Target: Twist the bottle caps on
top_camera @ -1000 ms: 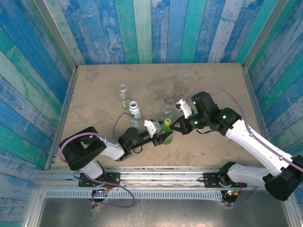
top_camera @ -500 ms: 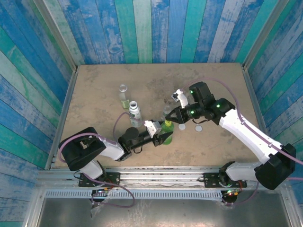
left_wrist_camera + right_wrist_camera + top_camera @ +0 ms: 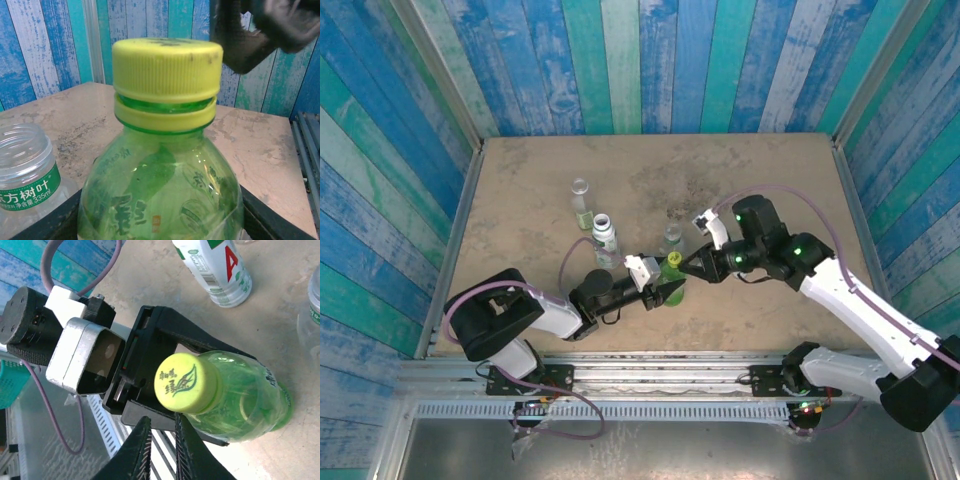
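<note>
Locate the desk [image 3: 770, 180], a tan surface walled by blue and green planks. Four bottles stand on it, grouped left of centre.

Check the left claw [image 3: 665, 292]. It reaches in low from the left and pinches the body of the green bottle [image 3: 160, 195] between its two black fingers.

Check the right claw [image 3: 161, 450]. Its fingers are pressed almost together with nothing between them. It sits just beside the top of the green bottle and stands clear of the cap in the right wrist view.

Note the attitude of the green bottle: upright, long axis vertical, neck pointing up.

The white-labelled bottle [image 3: 604, 238] stands upright just behind the left arm. One clear bottle [image 3: 581, 205] stands farther back. The second clear bottle [image 3: 672, 238] stands just behind the green one, with its mouth open and facing up.

Inspect the yellow-green cap [image 3: 166, 70]. It sits level on the green bottle's neck, printed face up. A thin band of green neck shows between the cap and the collar ring.
</note>
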